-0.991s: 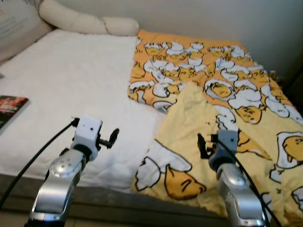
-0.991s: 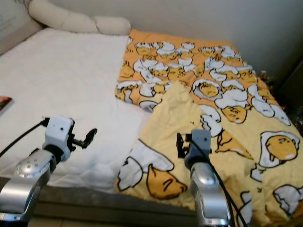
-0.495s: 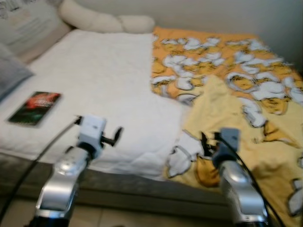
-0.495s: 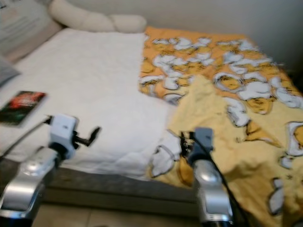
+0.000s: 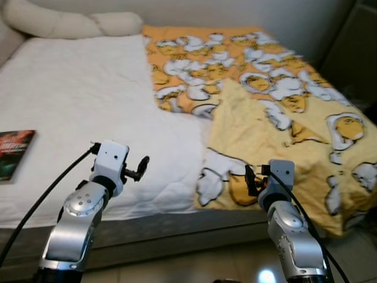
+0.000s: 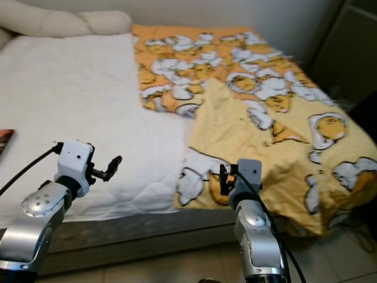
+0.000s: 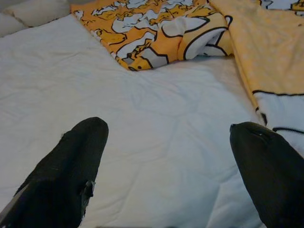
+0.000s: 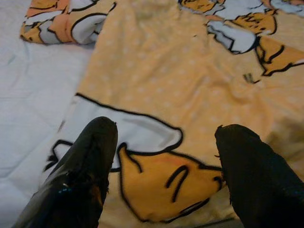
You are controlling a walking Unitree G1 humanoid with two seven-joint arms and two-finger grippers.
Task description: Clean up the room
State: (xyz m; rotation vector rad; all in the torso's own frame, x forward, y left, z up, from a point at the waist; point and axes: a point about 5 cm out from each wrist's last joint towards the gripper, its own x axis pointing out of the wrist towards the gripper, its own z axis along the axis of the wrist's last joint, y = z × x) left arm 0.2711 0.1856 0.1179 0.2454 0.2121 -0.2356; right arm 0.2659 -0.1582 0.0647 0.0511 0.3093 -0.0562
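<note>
The head camera has pulled back from the bed (image 5: 88, 94), and the rumpled yellow egg-print blanket (image 5: 277, 112) lies no nearer the empty right gripper (image 8: 161, 166) and left gripper (image 7: 166, 166), fingers spread.

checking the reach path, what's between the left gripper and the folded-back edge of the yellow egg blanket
Bare white mattress cover, nothing else. The left wrist view shows it running from the open left gripper to the blanket; the book lies off to the robot's left.
</note>
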